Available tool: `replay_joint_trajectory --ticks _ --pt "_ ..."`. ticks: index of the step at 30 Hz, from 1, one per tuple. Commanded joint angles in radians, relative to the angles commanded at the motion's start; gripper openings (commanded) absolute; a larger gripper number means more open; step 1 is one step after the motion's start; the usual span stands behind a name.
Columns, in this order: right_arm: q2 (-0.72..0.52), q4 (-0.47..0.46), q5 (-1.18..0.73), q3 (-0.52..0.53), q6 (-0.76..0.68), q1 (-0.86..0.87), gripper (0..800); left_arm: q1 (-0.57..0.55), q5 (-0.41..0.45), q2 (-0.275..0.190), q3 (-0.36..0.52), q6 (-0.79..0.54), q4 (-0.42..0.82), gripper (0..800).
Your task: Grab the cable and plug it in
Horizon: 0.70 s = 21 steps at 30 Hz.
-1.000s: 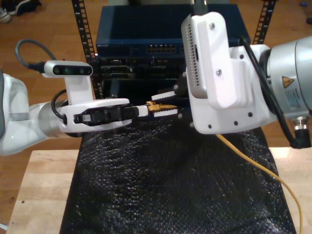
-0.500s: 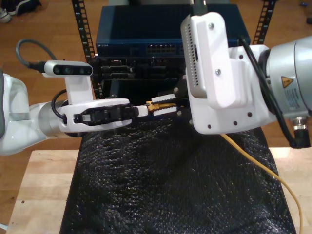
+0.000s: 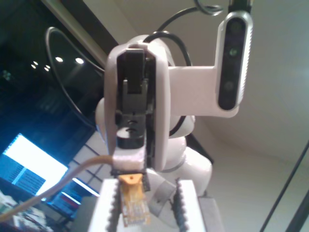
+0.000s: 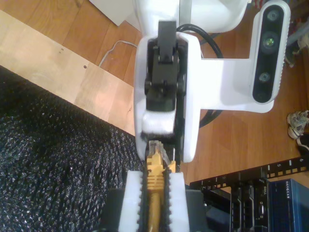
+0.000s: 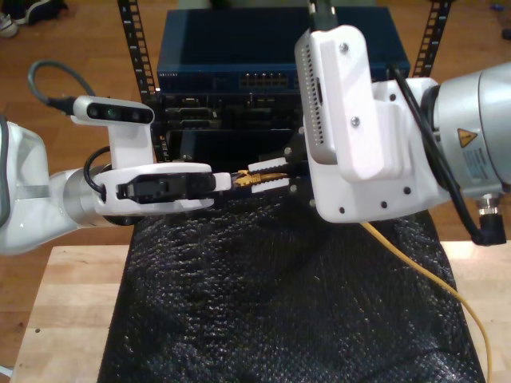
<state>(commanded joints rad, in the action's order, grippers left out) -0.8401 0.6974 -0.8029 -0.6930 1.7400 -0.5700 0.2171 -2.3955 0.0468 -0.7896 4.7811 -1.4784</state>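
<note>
At the middle of the exterior view: the plug (image 5: 262,174) of the cable (image 4: 153,193) is held in the air between my two grippers, above the black mat (image 5: 263,319).
Cable run: from the plug it passes behind my second arm and comes out over the mat toward the exterior view's lower right.
My second gripper (image 4: 154,176): closed on the orange boot just behind the plug. The clear tip sticks out past the fingers.
My first gripper (image 3: 145,186): partly open. The plug lies between its fingers, nearer one of them, with a clear gap to the other. It meets the plug head-on from the exterior view's left.
Surroundings: a wooden table (image 5: 72,303) under the mat. Behind it is a rack (image 5: 140,56) carrying a blue switch (image 5: 231,48) with a row of ports. A grey cord (image 5: 44,76) loops from the camera on my first arm.
In the way: my first gripper stands straight in front of the plug tip. The white camera housing (image 5: 351,112) on my second arm hides part of the rack and of the cable in the exterior view.
Change over the last second: the plug is at much the same height. The white fingers around it look closer together, and the housing has tilted slightly.
</note>
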Motion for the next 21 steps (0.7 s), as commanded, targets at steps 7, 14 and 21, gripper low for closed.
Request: replay_joint_trajectory --ticks 7,14,21 --pt "0.002 0.0 0.0 -0.006 -0.002 0.003 2 0.002 0.003 -0.002 0.0 0.002 0.0 526" --pt "0.026 0.002 0.002 -0.023 -0.009 0.009 2 0.006 0.012 -0.005 -0.003 0.006 0.0 672" --pt "0.084 0.052 -0.003 -0.048 -0.015 0.068 1 0.017 0.044 -0.009 -0.005 0.0 0.0 793"
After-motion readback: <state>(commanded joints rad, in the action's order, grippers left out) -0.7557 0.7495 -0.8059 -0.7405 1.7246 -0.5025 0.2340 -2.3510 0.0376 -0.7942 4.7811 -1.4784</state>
